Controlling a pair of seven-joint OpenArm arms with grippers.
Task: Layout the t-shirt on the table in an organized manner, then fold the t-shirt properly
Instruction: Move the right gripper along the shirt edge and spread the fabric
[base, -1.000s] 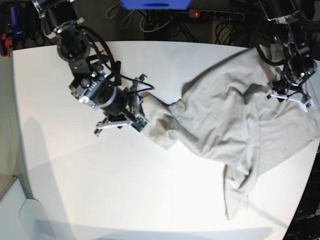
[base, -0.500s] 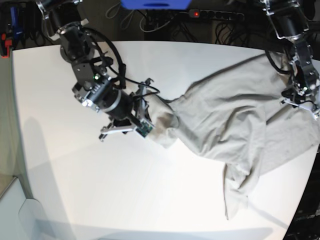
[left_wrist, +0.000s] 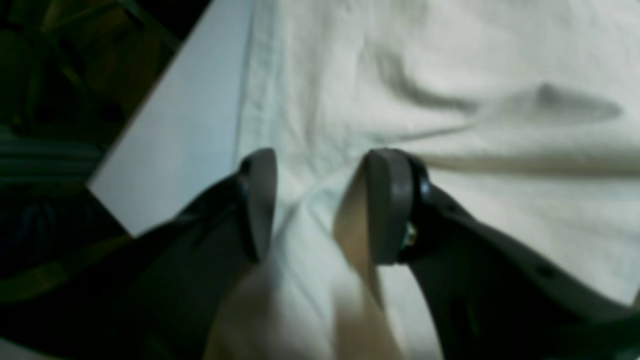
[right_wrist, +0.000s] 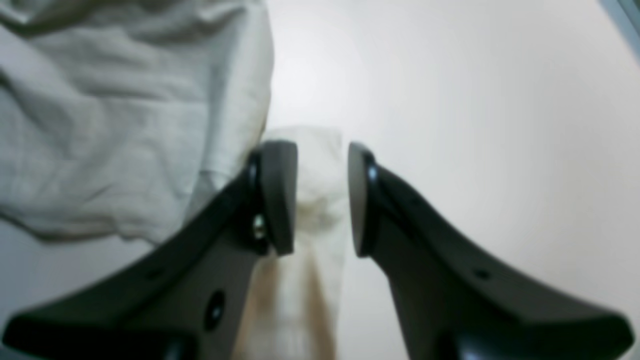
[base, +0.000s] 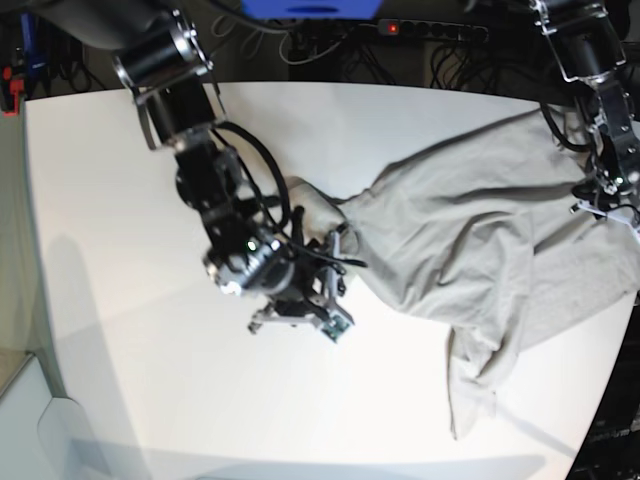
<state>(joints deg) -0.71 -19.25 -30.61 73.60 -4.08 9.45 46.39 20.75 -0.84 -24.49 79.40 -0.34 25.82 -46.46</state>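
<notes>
The light grey-beige t-shirt (base: 480, 240) lies crumpled across the right half of the white table (base: 150, 380), one end trailing toward the front right. At the table's right edge, my left gripper (base: 607, 200) is part open around a raised fold of the shirt; in the left wrist view that fold (left_wrist: 310, 235) fills the gap in the gripper (left_wrist: 320, 205). My right gripper (base: 320, 310) sits at the shirt's left end. In the right wrist view its jaws (right_wrist: 320, 197) stand apart with a narrow strip of cloth (right_wrist: 320, 165) loosely between them.
A power strip (base: 430, 28) with a red light, cables and a blue object (base: 310, 8) sit behind the table's back edge. The table's corner (left_wrist: 170, 150) drops off right beside my left gripper. Bare tabletop (right_wrist: 475, 75) stretches beyond my right gripper.
My right arm has swung toward the front and right along the shirt's left end, and its jaws have widened. My left gripper has shifted slightly right, still part open.
</notes>
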